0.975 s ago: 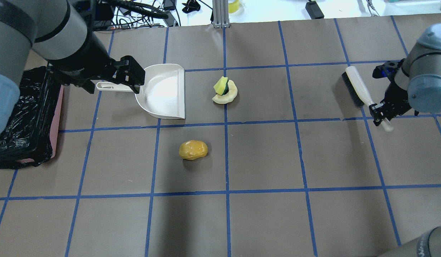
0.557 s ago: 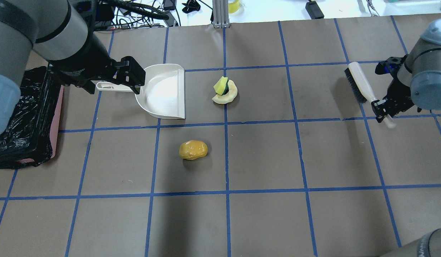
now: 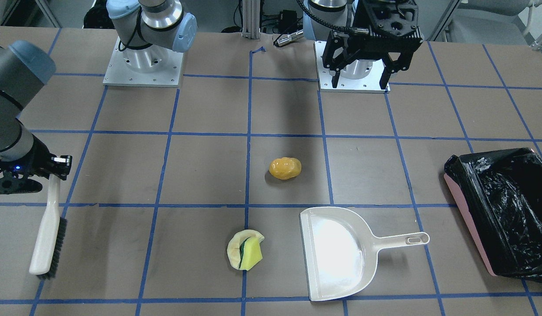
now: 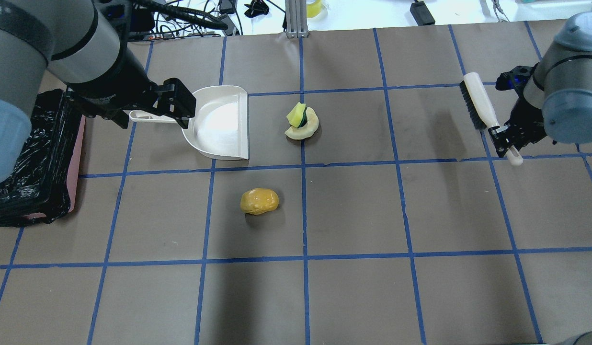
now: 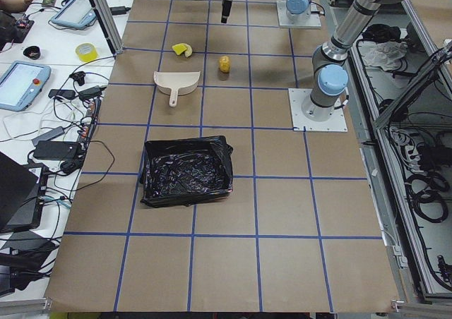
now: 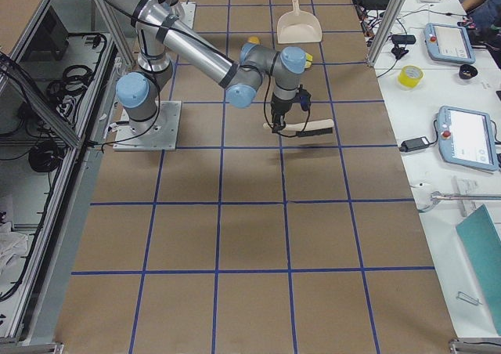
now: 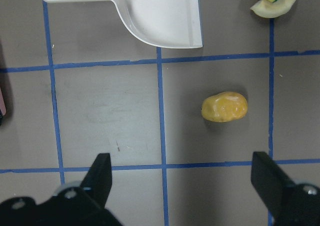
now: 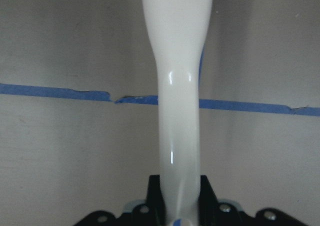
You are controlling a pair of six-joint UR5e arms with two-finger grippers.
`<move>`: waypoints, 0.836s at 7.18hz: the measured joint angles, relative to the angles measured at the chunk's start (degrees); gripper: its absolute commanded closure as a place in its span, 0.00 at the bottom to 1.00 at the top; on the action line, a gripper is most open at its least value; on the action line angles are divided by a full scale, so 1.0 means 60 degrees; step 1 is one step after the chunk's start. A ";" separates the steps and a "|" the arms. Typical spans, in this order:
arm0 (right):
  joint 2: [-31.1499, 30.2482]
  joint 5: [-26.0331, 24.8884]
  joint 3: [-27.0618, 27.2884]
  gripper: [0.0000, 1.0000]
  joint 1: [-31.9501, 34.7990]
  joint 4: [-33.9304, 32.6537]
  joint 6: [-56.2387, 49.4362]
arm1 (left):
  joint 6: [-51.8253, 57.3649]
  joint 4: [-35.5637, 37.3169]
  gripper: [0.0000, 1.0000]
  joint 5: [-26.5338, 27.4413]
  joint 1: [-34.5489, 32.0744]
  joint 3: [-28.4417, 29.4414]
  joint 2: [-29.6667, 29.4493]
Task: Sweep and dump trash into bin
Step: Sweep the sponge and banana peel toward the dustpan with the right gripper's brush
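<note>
The trash lies on the brown table: a glossy orange lump (image 4: 259,201) (image 3: 285,168) (image 7: 224,106), and a pale yellow slice (image 4: 309,128) (image 3: 234,245) with a yellow-green sponge wedge (image 4: 296,115) (image 3: 251,255) resting on it. The bin (image 4: 76,163) (image 3: 467,221), a pink tub lined with black plastic, stands at the table's left end. My left gripper (image 4: 181,103) (image 3: 361,81) (image 7: 184,183) hangs open and empty, high above the table, with the dustpan handle below it in the overhead view. My right gripper (image 4: 503,136) (image 3: 56,169) is shut on the handle of a white brush (image 4: 478,103) (image 3: 47,237) (image 8: 179,61).
A cream-white dustpan (image 4: 219,124) (image 3: 336,254) (image 7: 160,11) lies flat between the bin and the slice, its mouth towards the slice. Blue tape lines grid the table. Cables and devices lie beyond the far edge.
My right gripper has carried the brush a little farther from the robot, with the brush head shifting towards the far edge. The left gripper and the trash have hardly moved.
</note>
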 measured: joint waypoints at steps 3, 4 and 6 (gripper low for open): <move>0.0193 -0.0499 -0.0234 1.00 0.2847 0.0094 0.3130 | 0.0126 0.0564 0.09 -0.0013 0.0304 -0.0271 -0.0089; 0.0759 -0.0544 -0.0646 1.00 0.3780 -0.0059 0.4408 | 0.0247 0.0604 0.10 -0.0021 0.0388 -0.0309 -0.0136; 0.1932 -0.0367 -0.1817 1.00 0.4961 -0.0281 0.5948 | 0.1670 0.0877 0.10 -0.0124 0.0929 -0.0251 -0.0396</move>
